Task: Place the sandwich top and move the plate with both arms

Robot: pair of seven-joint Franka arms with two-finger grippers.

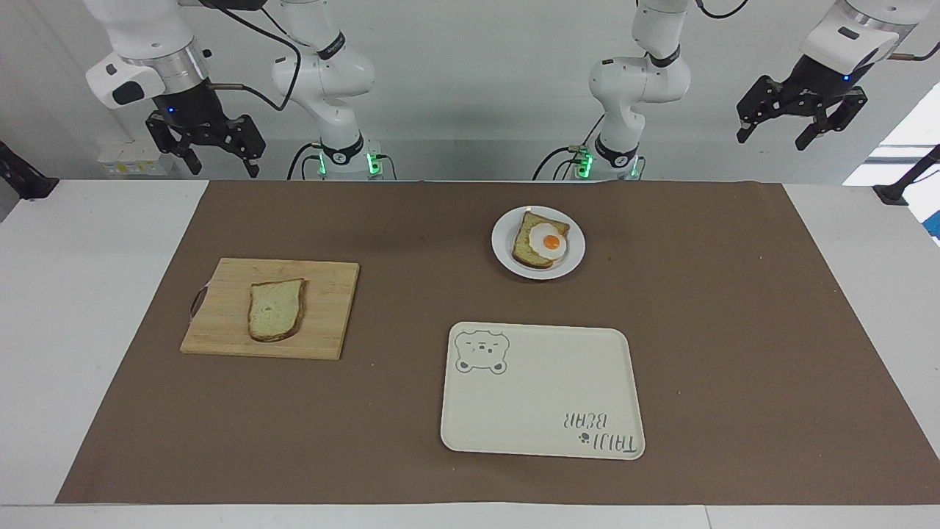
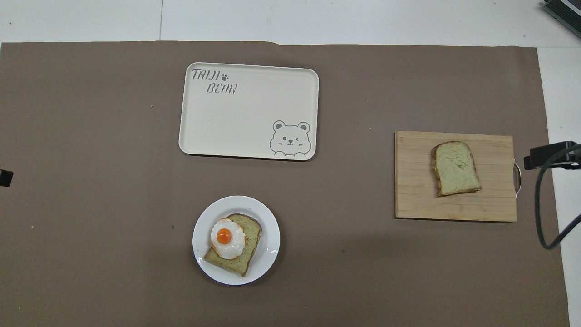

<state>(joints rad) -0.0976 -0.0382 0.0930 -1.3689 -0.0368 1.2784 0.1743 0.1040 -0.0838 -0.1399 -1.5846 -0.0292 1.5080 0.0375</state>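
The sandwich top (image 1: pixel 276 308) is a plain slice of bread lying flat on a wooden cutting board (image 1: pixel 330 308) toward the right arm's end of the table; it also shows in the overhead view (image 2: pixel 455 168). The white plate (image 1: pixel 503 253) holds a bread slice with a fried egg (image 1: pixel 548 241) and sits near the robots; it also shows in the overhead view (image 2: pixel 268 247). My right gripper (image 1: pixel 225 170) hangs open and empty, high above the table edge near the board. My left gripper (image 1: pixel 771 142) hangs open and empty, high at the left arm's end.
A cream rectangular tray (image 1: pixel 543 433) with a bear drawing lies farther from the robots than the plate. A brown mat (image 1: pixel 734 330) covers the table's middle. The board has a small handle (image 1: pixel 195 303) on its outer end.
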